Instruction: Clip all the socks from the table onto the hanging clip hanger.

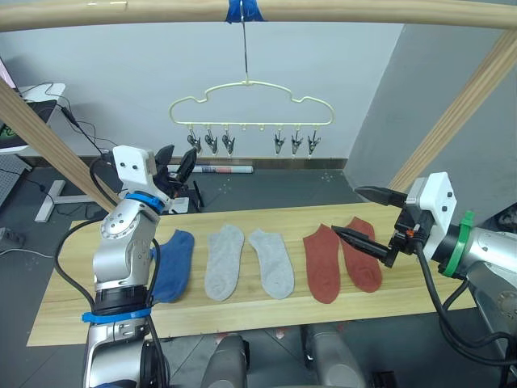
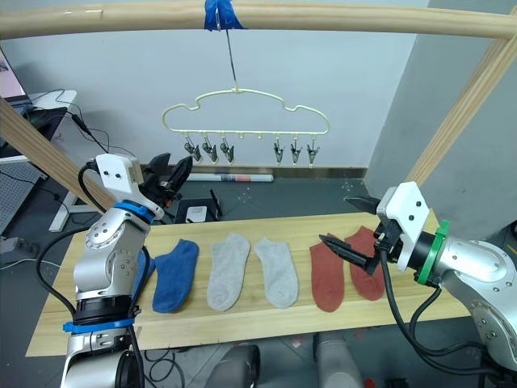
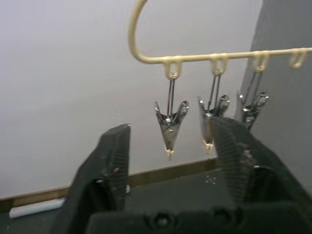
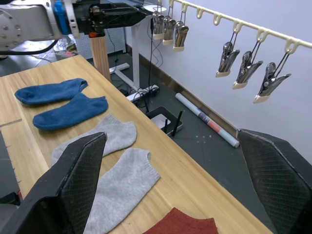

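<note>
Left claw (image 2: 173,174) open, empty, raised near clip hanger (image 2: 242,115) | right claw (image 2: 349,222) open, empty, over rust socks (image 2: 327,277) | surface (image 2: 266,319): no legible writing.

**Silver arms, white wrist blocks, black cabling**

The left arm (image 1: 121,267) was brushed silver metal in rounded segments, ringed by blue bands near the wrist and lower down. A white boxy wrist block with small dark screw holes sat on top, and black cables looped around it. The right arm (image 1: 485,250) was silver-grey too, wearing a green ring behind its own white block, with black cables trailing beneath. Both ended in black pointed fingers; the wrist views showed their inner pads (image 4: 78,180) with a fine cross-hatched texture.
</note>
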Robot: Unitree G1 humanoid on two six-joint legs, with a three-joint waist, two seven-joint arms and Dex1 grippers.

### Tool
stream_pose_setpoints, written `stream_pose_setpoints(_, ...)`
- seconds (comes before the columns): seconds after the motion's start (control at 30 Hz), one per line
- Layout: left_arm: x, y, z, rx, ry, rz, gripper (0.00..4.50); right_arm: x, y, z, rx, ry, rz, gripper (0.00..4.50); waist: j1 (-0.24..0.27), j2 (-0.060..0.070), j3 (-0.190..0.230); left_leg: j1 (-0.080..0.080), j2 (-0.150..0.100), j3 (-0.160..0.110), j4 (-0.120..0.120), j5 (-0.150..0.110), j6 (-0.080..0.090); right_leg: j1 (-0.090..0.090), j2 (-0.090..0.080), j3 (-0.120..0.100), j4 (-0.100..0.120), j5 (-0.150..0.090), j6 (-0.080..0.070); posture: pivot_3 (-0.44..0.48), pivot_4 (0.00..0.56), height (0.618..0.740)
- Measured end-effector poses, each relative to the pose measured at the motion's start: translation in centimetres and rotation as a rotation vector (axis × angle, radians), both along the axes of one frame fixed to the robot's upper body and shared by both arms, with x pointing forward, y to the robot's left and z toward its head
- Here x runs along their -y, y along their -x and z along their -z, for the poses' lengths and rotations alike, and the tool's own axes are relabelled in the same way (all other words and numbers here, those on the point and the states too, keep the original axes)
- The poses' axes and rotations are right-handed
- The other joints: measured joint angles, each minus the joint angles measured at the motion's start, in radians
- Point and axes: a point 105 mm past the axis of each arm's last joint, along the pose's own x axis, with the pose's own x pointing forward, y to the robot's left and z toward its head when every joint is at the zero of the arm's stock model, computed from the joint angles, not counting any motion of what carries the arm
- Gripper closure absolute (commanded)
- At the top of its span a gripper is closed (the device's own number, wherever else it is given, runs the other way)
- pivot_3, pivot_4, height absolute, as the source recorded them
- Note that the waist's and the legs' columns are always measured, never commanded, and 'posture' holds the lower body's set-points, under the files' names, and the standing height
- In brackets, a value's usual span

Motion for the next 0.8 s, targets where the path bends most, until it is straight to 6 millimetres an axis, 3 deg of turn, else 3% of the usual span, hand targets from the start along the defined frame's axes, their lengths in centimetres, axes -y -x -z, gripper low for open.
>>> stream_pose_setpoints(0.13, -0.2, -0.8, -0.2, 0.011, -0.004, -0.02, 1.92, -0.3, -0.1, -0.4, 0.011, -0.006, -0.014, 0.0, -0.001, 0.0, 0.001, -0.009, 0.0, 0.0, 0.001, 0.0, 0.0, -0.009, 0.0, 0.0, 0.0, 0.003, -0.003, -0.268, 0.296, 0.74)
stream_pose_setpoints(0.33, 0.2, -1.8, -0.5, 0.023, -0.008, -0.013, 1.92, -0.7, -0.1, -0.8, 0.009, -0.018, -0.022, 0.0, -0.004, 0.0, 0.005, -0.01, 0.0, 0.0, 0.001, 0.0, 0.0, -0.009, 0.0, 0.0, 0.0, 0.003, -0.003, -0.271, 0.294, 0.74)
stream_pose_setpoints(0.8, 0.7, -1.4, 0.0, 0.071, -0.065, -0.024, 1.92, -0.9, -0.2, -0.8, 0.01, -0.023, -0.017, 0.0, -0.01, -0.001, 0.01, -0.01, 0.0, 0.0, 0.001, 0.0, 0.0, -0.009, 0.0, 0.0, 0.0, 0.002, -0.001, -0.266, 0.297, 0.74)
